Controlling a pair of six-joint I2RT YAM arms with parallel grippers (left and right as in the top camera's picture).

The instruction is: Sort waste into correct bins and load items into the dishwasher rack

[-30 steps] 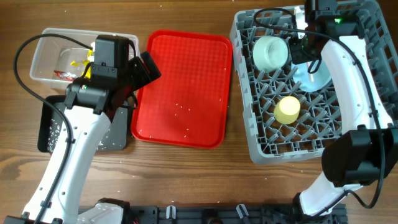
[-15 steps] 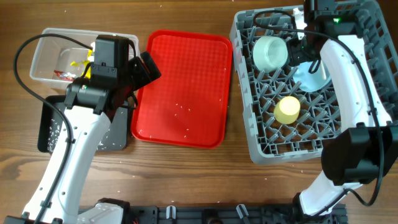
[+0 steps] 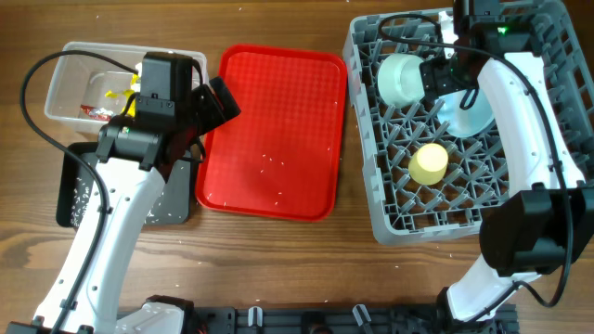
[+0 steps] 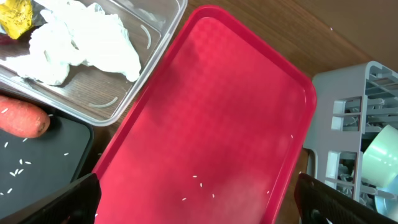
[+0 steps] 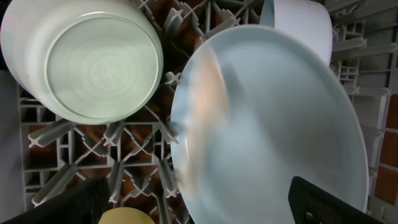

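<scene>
My right gripper (image 5: 200, 203) hangs spread above the plate (image 5: 273, 130), which leans on edge, I think. Bowl (image 5: 87, 59) sits base-up; left gripper (image 4: 199, 200) spread too.

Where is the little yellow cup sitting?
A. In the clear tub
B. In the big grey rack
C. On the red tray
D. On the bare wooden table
B: the overhead view shows the yellow cup sitting among the pegs of the grey rack, not on the tray, in the tub or on the table.
</scene>
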